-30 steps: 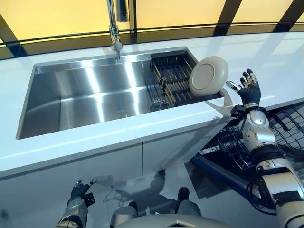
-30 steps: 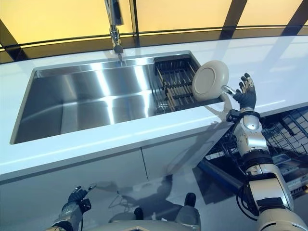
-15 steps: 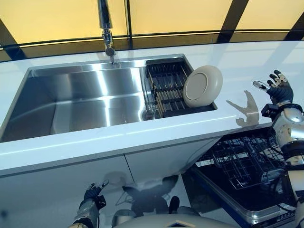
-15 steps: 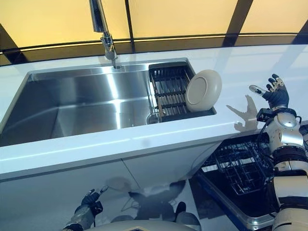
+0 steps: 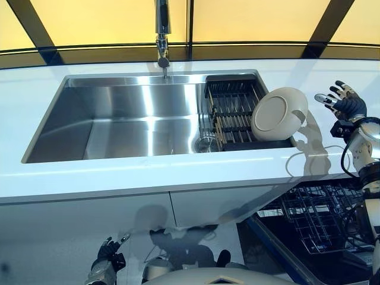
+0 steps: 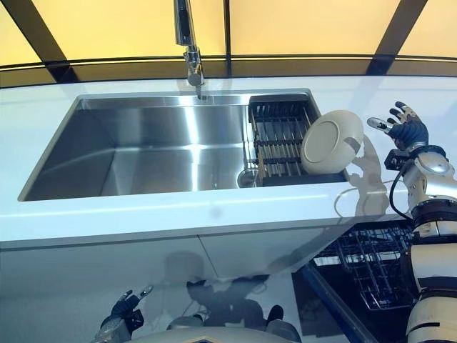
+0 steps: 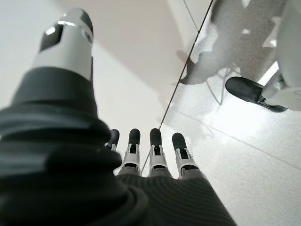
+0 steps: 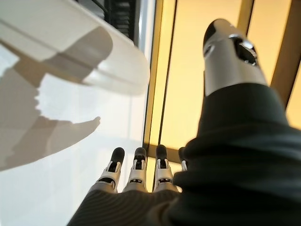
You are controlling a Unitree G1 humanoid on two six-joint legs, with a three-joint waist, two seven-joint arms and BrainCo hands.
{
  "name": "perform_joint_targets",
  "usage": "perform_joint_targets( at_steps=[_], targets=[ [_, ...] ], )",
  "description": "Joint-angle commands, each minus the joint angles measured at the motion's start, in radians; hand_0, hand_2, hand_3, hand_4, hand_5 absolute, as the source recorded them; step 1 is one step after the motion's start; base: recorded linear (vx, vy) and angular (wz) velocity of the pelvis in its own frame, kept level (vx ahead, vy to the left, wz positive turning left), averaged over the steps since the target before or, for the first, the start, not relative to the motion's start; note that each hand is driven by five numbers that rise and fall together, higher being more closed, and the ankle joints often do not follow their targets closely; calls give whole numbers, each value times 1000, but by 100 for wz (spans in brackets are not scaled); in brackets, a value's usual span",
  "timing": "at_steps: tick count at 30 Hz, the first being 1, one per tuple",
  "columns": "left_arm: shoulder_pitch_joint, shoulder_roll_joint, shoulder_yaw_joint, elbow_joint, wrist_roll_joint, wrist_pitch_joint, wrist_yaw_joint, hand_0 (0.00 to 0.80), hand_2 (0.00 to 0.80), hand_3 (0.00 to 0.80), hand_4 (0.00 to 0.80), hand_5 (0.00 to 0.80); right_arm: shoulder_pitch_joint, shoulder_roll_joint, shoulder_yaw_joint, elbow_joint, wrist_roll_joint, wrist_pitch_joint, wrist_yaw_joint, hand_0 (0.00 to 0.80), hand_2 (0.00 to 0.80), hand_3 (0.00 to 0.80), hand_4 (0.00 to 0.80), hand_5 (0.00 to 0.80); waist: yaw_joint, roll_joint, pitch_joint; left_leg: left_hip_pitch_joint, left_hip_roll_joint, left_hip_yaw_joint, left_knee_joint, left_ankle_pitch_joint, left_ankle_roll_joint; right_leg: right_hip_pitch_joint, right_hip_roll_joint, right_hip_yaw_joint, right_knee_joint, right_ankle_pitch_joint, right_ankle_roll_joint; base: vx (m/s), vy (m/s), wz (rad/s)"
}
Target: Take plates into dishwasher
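Note:
A cream plate (image 5: pixel 278 114) stands tilted on its edge in the dark dish rack (image 5: pixel 233 111) at the right end of the steel sink (image 5: pixel 130 119). Its rim also shows in the right wrist view (image 8: pixel 70 52). My right hand (image 5: pixel 342 107) is open, raised above the white counter just right of the plate, apart from it and empty. My left hand (image 5: pixel 108 255) hangs low by the floor, open and empty; its straight fingers (image 7: pixel 150 150) show in the left wrist view. The dishwasher's wire rack (image 5: pixel 323 217) is pulled out under the counter at the right.
The tap (image 5: pixel 162 29) stands over the back edge of the sink. The white counter (image 5: pixel 148 172) runs along the front, with white cabinet doors (image 5: pixel 89 222) below. A yellow panel with dark bars (image 5: pixel 107 24) lines the back.
The camera has swung, so the whole scene sits further right now. My right hand stands closer to the plate than half a second ago. The plate stays in the rack.

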State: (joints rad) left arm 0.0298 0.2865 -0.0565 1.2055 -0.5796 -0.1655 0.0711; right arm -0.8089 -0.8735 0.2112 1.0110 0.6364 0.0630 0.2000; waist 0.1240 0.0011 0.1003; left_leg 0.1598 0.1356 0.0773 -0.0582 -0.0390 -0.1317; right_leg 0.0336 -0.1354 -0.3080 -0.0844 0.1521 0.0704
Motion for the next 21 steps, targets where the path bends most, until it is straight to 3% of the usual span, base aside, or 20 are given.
perform_joint_targets(
  at_steps=[1,21],
  targets=[
    [-37,63,-27,21,25,-58,-10,0,0,0,0,0,-188,-52,99,60,-25,21,53,0,0,0,0,0,21,-71,-10,-6,1,26,-29,35,25,-14,-80,8,11,-11,71,21,3,7],
    [-12,65,-11,12,19,-83,-3,0,0,0,0,0,-305,-78,195,112,-78,66,105,0,0,0,0,0,39,-69,-6,-21,12,29,-29,50,17,15,-71,3,-3,-31,60,7,-3,3]
  ],
)
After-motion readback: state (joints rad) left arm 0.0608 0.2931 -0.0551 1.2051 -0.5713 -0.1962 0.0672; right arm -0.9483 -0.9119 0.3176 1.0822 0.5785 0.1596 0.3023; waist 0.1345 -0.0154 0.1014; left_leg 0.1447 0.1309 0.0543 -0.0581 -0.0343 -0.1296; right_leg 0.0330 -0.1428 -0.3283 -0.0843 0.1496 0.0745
